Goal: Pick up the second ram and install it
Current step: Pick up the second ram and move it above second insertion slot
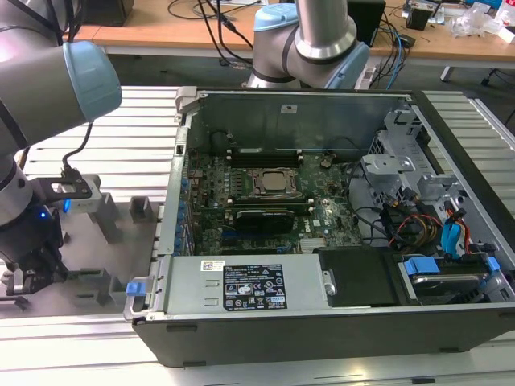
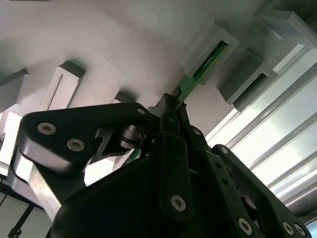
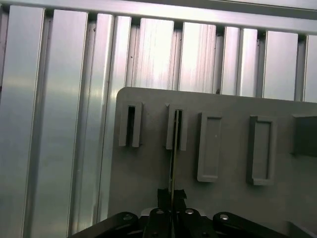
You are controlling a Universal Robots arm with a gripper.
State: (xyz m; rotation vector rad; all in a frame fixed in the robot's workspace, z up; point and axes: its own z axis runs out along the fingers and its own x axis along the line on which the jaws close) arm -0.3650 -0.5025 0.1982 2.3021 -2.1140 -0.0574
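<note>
1. Computer case (image 1: 338, 342), open: one.
2. Processor socket (image 1: 276, 182): one.
3. Black-finned card (image 1: 263, 219): one.
4. Grey fixture plate (image 3: 143, 198): one.
5. Narrow slotted holders (image 3: 130, 126), first wrist view: two.
6. Wide rectangular holders (image 3: 209, 146), same view: two.
7. Second ram (image 2: 188, 82), green: one.
8. Gripper (image 3: 172, 194): one.

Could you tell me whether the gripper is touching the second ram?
Touching. In the second wrist view the gripper pinches the green second ram, with no gap showing.
</note>
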